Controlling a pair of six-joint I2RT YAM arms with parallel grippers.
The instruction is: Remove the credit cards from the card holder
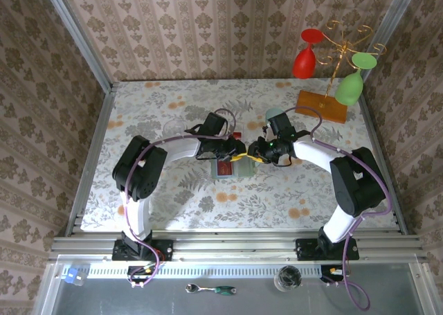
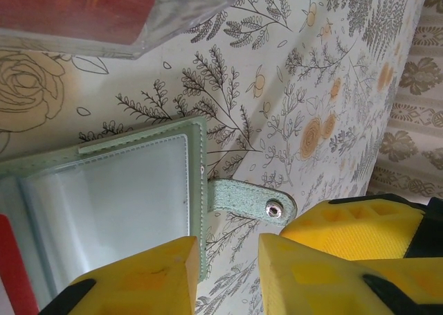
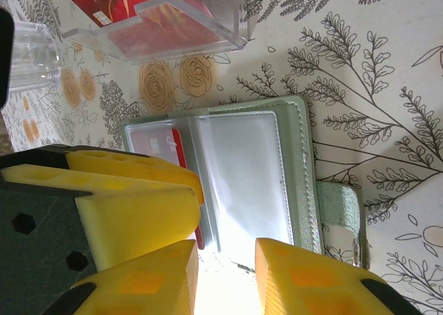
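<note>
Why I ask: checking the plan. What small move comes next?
Probably ease the right gripper onto the red card sleeved in the open card holder and pinch its edge; the left gripper, jaws apart beside the snap tab, could pin the holder.

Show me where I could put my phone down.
Bare: the near strip of the table between the two arms, and the far left corner. Crowded: the middle, with the wallet, clear card box, left gripper and right gripper; the glass rack takes the far right.

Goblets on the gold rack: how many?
2. Red goblet hangs upside down on the rack's left side, green goblet on its right, back right of the table. None seem hidden.
</note>
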